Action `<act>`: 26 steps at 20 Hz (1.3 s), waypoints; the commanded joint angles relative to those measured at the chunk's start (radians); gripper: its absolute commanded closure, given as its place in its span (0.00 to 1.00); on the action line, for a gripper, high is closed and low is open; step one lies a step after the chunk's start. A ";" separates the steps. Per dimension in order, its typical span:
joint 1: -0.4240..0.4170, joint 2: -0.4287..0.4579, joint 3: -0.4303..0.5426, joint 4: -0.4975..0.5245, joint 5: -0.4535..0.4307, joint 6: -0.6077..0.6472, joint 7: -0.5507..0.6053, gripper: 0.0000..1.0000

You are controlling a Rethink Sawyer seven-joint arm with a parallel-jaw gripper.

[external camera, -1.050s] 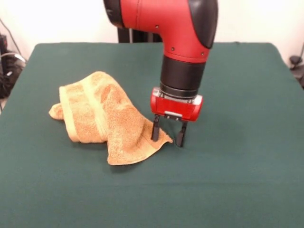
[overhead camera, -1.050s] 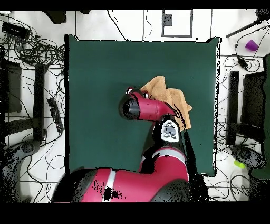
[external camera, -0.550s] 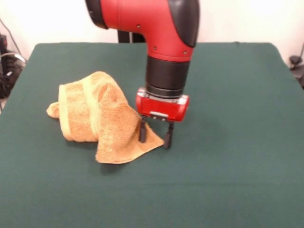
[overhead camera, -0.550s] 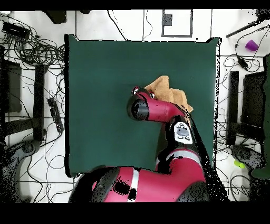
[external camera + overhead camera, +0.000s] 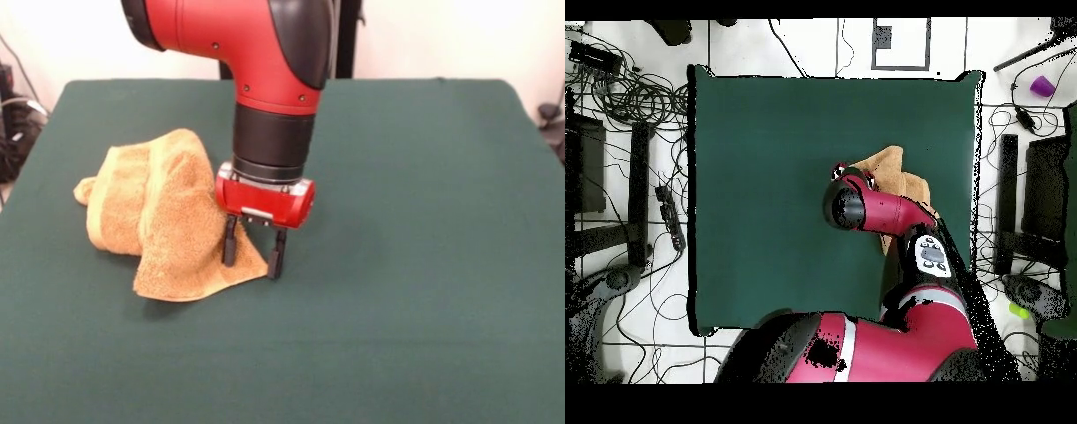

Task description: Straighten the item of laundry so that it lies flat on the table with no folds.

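The orange-yellow towel (image 5: 163, 221) lies bunched on the green table (image 5: 424, 265), left of centre in the front view, humped up in the middle with deep folds running through it. A smoother woven band shows along its left side, and one small corner pokes out at the far left, resting on the felt. The lower right corner of the towel spreads out into a flat point on the table, and the claw (image 5: 253, 252) stands right over that point with its tips down at the cloth. The two black fingers (image 5: 229, 241) are spread apart, one planted on the towel's surface and the other at the very edge of the corner, so the claw is open and is not gripping anything. The red and black arm (image 5: 265, 79) comes down steeply from above and hides part of the towel's right side. In the overhead view the arm covers most of the towel (image 5: 900, 180), leaving only a crumpled part showing beside it, toward the right half of the table (image 5: 765, 200).
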State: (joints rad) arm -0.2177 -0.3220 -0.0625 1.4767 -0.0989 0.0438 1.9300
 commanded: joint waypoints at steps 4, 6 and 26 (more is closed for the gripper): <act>0.003 0.118 0.034 0.067 -0.012 0.055 0.108 0.00; 0.001 0.117 0.037 0.068 -0.011 0.057 0.109 0.00; -0.027 0.107 0.063 0.084 -0.007 0.059 0.113 1.00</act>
State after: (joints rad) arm -0.2399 -0.3218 -0.0629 1.4770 -0.0991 0.0442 1.9300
